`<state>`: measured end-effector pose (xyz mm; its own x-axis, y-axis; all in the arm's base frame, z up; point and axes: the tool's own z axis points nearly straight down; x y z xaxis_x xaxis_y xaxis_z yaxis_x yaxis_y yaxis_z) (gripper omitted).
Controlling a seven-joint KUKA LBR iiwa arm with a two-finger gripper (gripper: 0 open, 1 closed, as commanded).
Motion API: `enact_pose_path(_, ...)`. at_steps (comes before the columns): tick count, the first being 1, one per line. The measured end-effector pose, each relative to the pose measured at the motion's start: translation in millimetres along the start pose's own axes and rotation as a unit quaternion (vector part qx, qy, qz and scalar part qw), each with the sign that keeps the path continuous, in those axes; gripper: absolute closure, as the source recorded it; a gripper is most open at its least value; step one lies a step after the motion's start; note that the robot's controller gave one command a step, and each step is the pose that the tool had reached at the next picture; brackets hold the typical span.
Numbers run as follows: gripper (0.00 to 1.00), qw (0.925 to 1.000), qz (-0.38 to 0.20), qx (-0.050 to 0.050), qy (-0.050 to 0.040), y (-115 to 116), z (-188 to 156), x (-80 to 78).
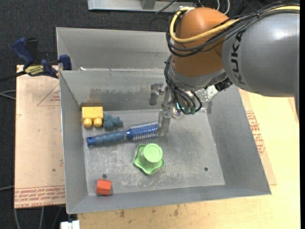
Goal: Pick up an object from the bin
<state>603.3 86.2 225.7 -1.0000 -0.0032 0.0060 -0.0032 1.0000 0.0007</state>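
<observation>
While lowered into the grey metal bin from under the orange wrist cover, stands with the end effector upright near the bin's middle, tip down close to the floor. Cannot tell how far open.

Touches, or sits just beside, the bristled end of a blue brush; cannot tell which. Brush lying flat on the floor, bristle head right at the end effector's tip, handle running away from it toward the view's left and slightly nearer the camera.

Just in front of the end effector, toward the near wall: a green lobed cup-like piece, round face up, near the bristles but apart from them.

Well off to the left of the end effector, by the left wall: a yellow block with two round studs. Against that block's right side, a small dark teal lump, just behind the brush handle.

Farthest from the end effector, in the near-left corner: a small orange-red cube, lying alone.
</observation>
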Motion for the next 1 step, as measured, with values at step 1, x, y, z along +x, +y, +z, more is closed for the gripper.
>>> enact_pose_path(1, 0.00, 1.0000, 0.006, -0.001, -0.0023, 27.4, 130.1, 19.3)
